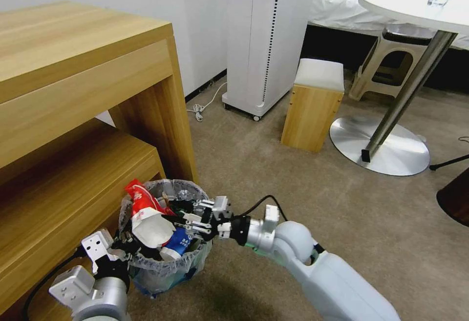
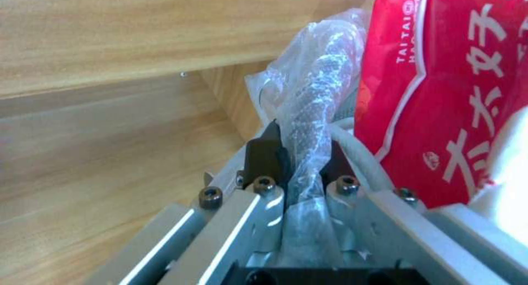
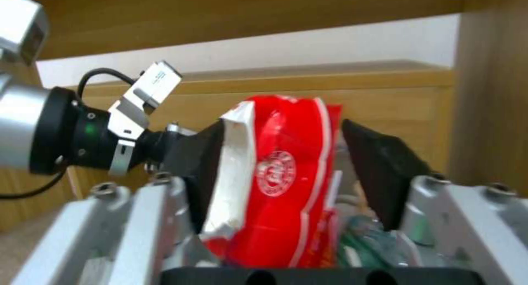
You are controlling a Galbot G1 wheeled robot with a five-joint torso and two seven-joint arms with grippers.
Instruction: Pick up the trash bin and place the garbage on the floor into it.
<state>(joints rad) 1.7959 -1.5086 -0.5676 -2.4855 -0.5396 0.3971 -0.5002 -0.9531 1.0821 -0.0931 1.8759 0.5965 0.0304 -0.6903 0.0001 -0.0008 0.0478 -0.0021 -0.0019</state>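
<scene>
The trash bin (image 1: pixel 163 262), light greyish with a crinkly whitish bag, is beside the wooden desk's leg. It is heaped with garbage: a red wrapper (image 1: pixel 140 198), a white slipper (image 1: pixel 152 229) and a blue cup (image 1: pixel 178 244). My left gripper (image 1: pixel 126 246) is at the bin's near-left rim. In the left wrist view this left gripper (image 2: pixel 300 149) is shut on the twisted bag rim (image 2: pixel 316 99). My right gripper (image 1: pixel 184 218) hovers over the bin's mouth. Up close, the right gripper (image 3: pixel 283 126) is open with the red wrapper (image 3: pixel 286 182) standing between its fingers. I cannot tell whether the bin touches the floor (image 1: pixel 293 189).
A wooden desk (image 1: pixel 73 91) with a lower shelf crowds the bin's left side. A white tall appliance (image 1: pixel 266 37), a wooden stool (image 1: pixel 312 103), a round table's metal base (image 1: pixel 381 147) and a white cable (image 1: pixel 202 108) lie farther off. Open carpet spreads to the right.
</scene>
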